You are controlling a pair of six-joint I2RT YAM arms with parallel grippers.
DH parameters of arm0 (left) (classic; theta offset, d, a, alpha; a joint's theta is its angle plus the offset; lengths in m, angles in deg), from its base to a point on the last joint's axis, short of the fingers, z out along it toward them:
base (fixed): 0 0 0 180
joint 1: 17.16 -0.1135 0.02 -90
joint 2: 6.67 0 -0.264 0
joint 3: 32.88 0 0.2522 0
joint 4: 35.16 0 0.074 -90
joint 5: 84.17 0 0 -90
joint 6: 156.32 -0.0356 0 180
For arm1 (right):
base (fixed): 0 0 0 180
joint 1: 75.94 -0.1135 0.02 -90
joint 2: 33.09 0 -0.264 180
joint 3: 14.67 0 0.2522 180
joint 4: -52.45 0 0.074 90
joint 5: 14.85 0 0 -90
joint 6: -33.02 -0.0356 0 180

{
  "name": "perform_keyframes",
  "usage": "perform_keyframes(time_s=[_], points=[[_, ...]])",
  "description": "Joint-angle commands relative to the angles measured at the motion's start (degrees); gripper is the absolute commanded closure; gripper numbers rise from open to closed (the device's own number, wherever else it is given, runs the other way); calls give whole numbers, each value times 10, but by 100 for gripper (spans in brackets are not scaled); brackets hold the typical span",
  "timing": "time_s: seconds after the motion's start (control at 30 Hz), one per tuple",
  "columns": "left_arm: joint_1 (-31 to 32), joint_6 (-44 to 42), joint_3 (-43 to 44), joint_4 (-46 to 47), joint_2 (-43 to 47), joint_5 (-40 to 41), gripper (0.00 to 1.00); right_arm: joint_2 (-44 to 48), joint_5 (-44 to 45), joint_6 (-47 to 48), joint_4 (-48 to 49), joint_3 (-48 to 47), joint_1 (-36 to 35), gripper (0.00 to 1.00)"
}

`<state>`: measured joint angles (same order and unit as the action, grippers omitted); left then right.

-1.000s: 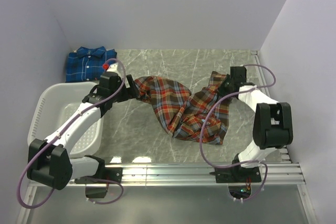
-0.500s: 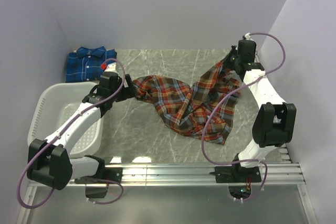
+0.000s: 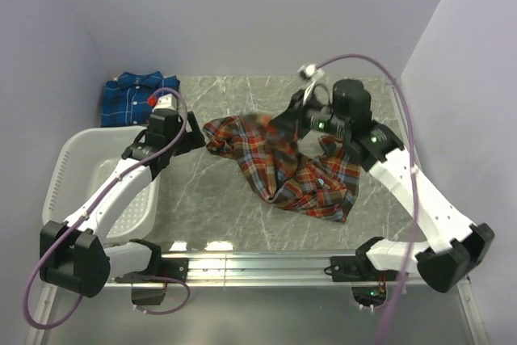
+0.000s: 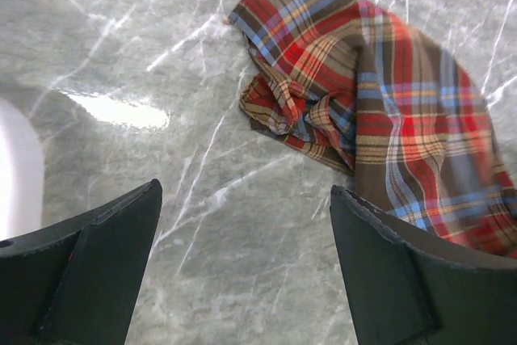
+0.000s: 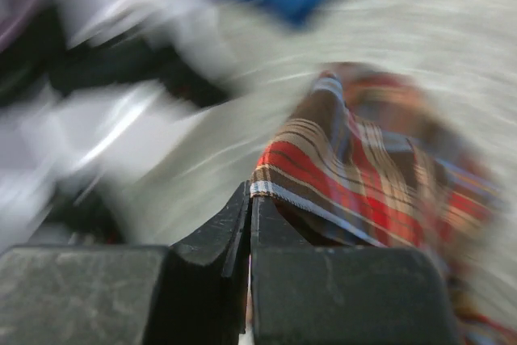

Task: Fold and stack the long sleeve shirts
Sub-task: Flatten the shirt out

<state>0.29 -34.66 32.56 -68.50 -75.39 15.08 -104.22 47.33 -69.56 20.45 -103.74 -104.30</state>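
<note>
2 shirts, 1 basket and 2 tools on 1 desk.
1 red-orange shirt centre, 1 blue shirt at 10 o'clock, basket at 8 o'clock; left tool, right tool.

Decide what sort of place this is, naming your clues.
Probably a robot test cell, not a home: plain walls box in a marble-patterned table, with a metal rail along its near edge.

Left gripper agape; right gripper pinched
</note>
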Motion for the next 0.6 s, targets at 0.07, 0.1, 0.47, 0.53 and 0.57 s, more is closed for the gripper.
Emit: perform_keyframes(time_s=[0.07, 0.1, 0.47, 0.53, 0.57], points=[[-1, 10, 97, -52, 44, 36, 9, 39, -156, 87, -122, 9, -148, 99], [-1, 9, 108, -60, 52, 43, 9, 39, -155, 97, -143, 10, -169, 98], [2, 21, 144, -96, 58, -4, 9, 42, 61, 81, -291, 95, -217, 27], [11, 25, 145, -95, 48, -14, 9, 62, 142, 31, -270, 98, -164, 23], [17, 27, 147, -93, 42, -22, 8, 67, 155, 13, -262, 103, -135, 20]])
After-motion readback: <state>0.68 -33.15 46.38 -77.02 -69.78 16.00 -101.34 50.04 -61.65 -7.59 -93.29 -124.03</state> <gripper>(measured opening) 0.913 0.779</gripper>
